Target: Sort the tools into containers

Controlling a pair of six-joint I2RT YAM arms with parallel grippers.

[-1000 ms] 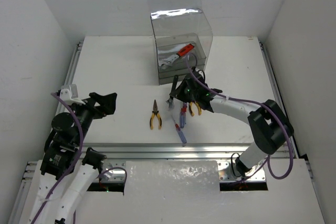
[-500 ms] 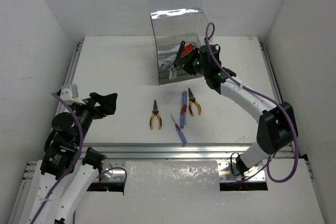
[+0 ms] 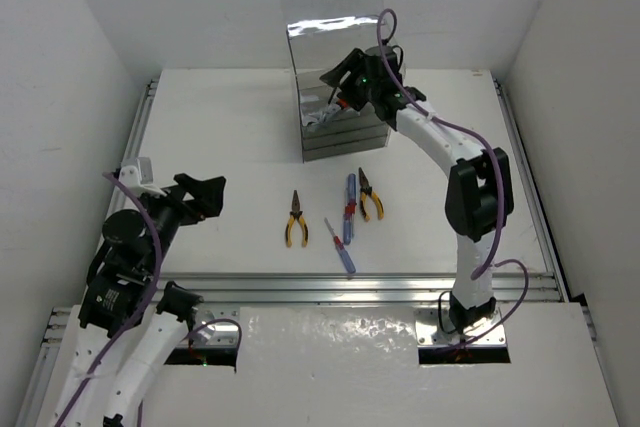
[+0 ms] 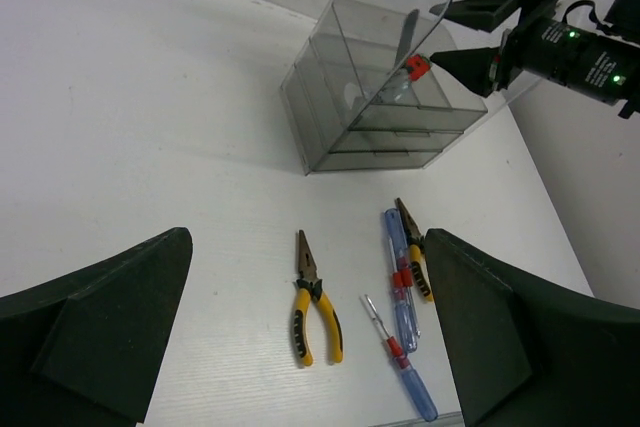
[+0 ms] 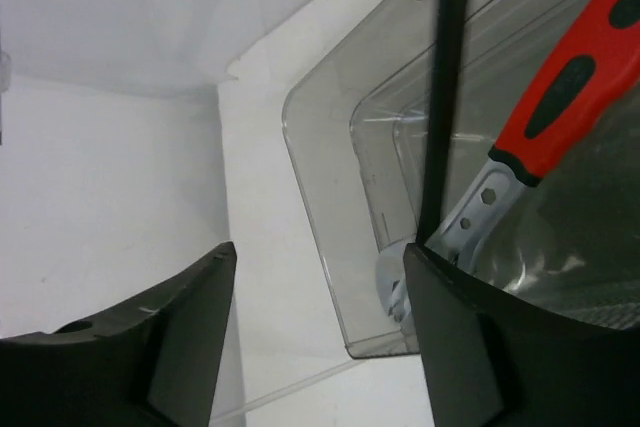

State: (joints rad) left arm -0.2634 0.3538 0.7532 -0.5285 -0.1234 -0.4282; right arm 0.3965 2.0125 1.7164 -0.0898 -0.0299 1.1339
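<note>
The containers (image 3: 340,143) stand at the back of the table, a smoky stack of shallow trays under a tall clear top. My right gripper (image 3: 342,81) is at the open top tray, jaws wide open (image 5: 318,252). A black-handled wrench (image 5: 443,97) leans upright in that tray, its lower end by my right finger and nothing clamping it. A red-handled wrench (image 5: 572,87) lies beside it. On the table lie two yellow-handled pliers (image 3: 295,219) (image 3: 370,197) and three screwdrivers (image 3: 349,209) (image 3: 340,248). My left gripper (image 3: 211,198) hovers open at the left, far from all of them.
White walls close in the table on the left, right and back. A metal rail (image 3: 340,282) runs along the near edge. The right arm's purple cable (image 3: 470,137) hangs over the right half of the table.
The right arm lifted the black-handled wrench from among the tools on the table to the top tray, then its jaws opened. The left arm stayed put.
</note>
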